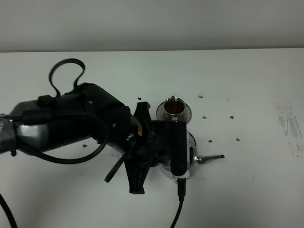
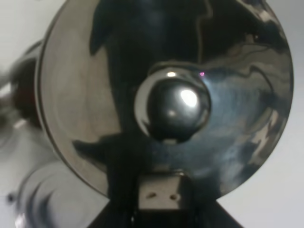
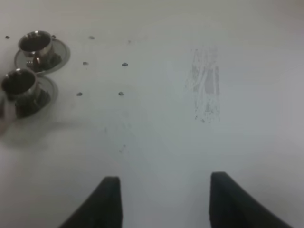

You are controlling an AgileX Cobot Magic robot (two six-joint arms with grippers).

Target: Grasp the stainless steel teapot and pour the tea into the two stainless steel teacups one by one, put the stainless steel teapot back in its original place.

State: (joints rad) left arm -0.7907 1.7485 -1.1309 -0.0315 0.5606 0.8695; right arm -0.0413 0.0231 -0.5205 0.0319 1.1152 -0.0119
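1. Filling the left wrist view, the teapot is seen lid-on, its round knob dead centre and a small steel bracket at the handle side next to the camera.
2. From the high camera the left arm reaches across the middle of the table and hides most of the pot; only its shiny flank and thin spout show past the wrist.
3. The left gripper sits right at the pot, and its fingers are clamped on the handle.
4. One cup on its saucer, with dark red liquid inside, stands just beyond the pot. The right wrist view shows both cups, the farther and the nearer, side by side on saucers, both dark inside.
5. The right gripper hangs idle with its fingers spread apart and nothing between them, well away from the cups.
6. The pot's own saucer shows at the lower left of the left wrist view; the arm would cover it from the high camera.
7. Judgement: with both cups looking filled, pouring seems finished and the step is returning the pot.
8. Next would be setting it level and centred on its saucer, then letting go without nudging the nearby cup.
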